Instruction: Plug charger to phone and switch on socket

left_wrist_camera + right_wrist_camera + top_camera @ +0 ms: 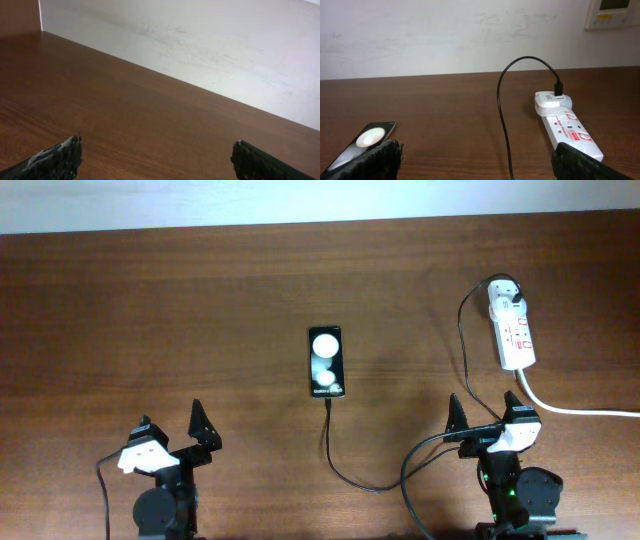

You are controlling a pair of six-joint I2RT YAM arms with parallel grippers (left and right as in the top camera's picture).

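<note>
One phone (325, 361), one charger (327, 430), one socket (516, 335)

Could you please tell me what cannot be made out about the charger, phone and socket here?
- Charger tip at the phone: overhead, too small to confirm seating.
- Socket switches: overhead and right wrist, too small.
- Phone in right wrist: partly cut by the bottom edge.

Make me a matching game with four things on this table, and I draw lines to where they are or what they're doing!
1 glossy flat black phone
2 long white power strip
3 thin black cable
4 left gripper

A open, empty
B right side of the table
C middle of the table
D runs from white adapter to phone's near end

Pairs: 1-C, 2-B, 3-D, 4-A
</note>
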